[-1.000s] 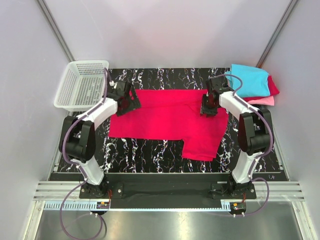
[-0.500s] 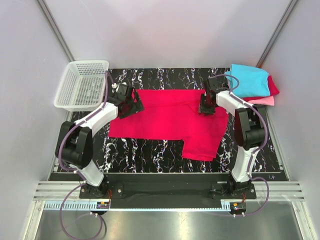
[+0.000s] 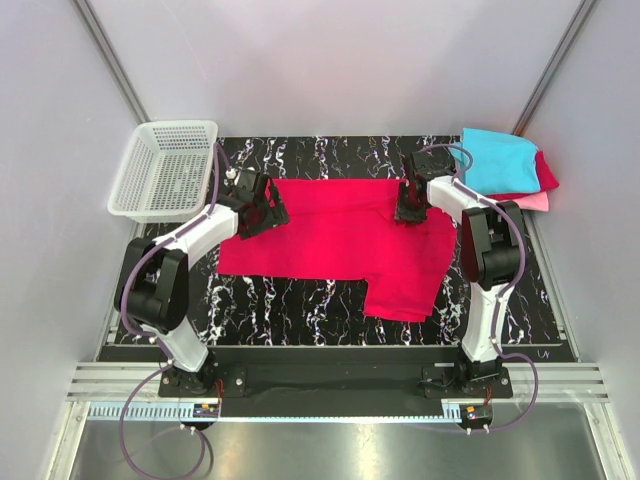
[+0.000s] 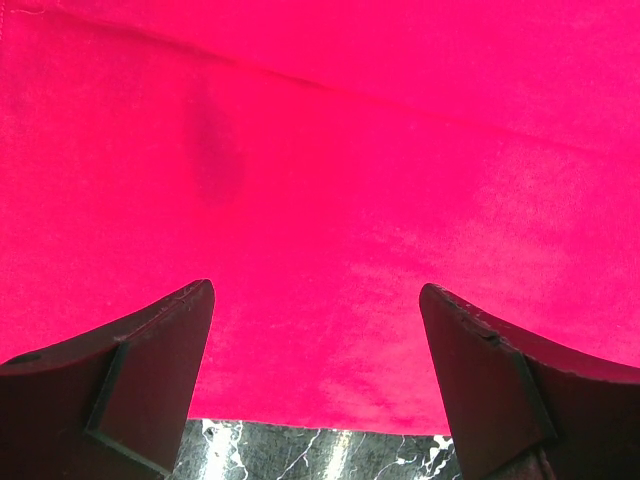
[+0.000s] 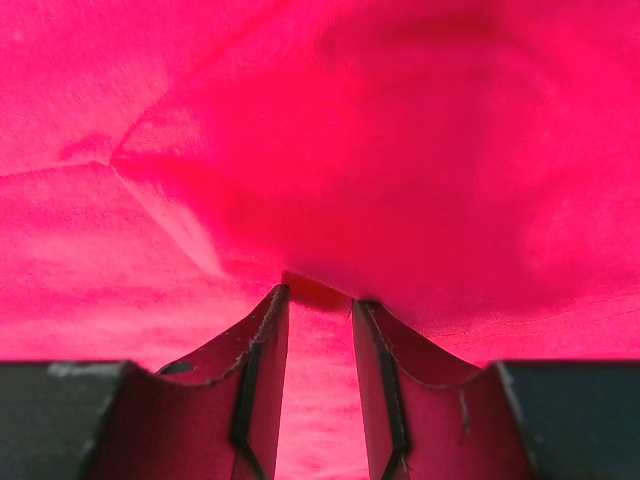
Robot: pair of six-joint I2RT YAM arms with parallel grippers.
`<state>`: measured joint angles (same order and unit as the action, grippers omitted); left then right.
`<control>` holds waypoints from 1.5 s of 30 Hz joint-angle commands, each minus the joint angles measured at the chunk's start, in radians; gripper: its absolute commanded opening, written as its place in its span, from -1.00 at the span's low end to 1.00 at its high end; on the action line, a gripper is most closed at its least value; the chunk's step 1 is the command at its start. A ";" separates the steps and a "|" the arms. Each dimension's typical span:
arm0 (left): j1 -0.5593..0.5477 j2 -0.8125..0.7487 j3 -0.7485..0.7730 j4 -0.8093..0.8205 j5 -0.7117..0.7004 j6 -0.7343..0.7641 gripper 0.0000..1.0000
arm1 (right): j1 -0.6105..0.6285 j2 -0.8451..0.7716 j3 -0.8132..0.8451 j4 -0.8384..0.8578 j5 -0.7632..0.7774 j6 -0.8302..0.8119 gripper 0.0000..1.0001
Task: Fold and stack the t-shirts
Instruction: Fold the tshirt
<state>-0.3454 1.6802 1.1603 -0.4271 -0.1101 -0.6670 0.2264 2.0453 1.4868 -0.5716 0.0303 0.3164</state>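
Note:
A bright crimson-red t-shirt (image 3: 340, 240) lies spread flat on the black marble table (image 3: 300, 310), with one part reaching toward the near right. My left gripper (image 3: 262, 206) is open at the shirt's left back corner; in the left wrist view its jaws (image 4: 315, 300) straddle the shirt (image 4: 320, 150) edge, with marble (image 4: 320, 455) below. My right gripper (image 3: 408, 204) is at the shirt's right back part. In the right wrist view it (image 5: 317, 295) is nearly closed, pinching a raised fold of the shirt (image 5: 400, 150). Cyan (image 3: 500, 160), dark red (image 3: 546, 175) and pink (image 3: 528, 202) shirts lie stacked at the back right.
A white plastic mesh basket (image 3: 165, 170) stands at the back left corner. Grey walls close in the table on three sides. Bare marble shows in front of the shirt.
My right gripper has moved a little toward the back along the shirt. My left gripper has shifted slightly at the shirt's left corner. The shirt's outline is nearly unchanged.

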 commanded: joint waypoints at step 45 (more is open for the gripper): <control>-0.014 0.029 0.026 0.007 0.003 0.001 0.79 | 0.082 -0.152 -0.097 -0.057 -0.128 0.078 -1.00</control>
<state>-0.3534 1.7061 1.1603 -0.4274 -0.1089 -0.6670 0.2928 1.9255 1.3960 -0.6292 -0.0433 0.3828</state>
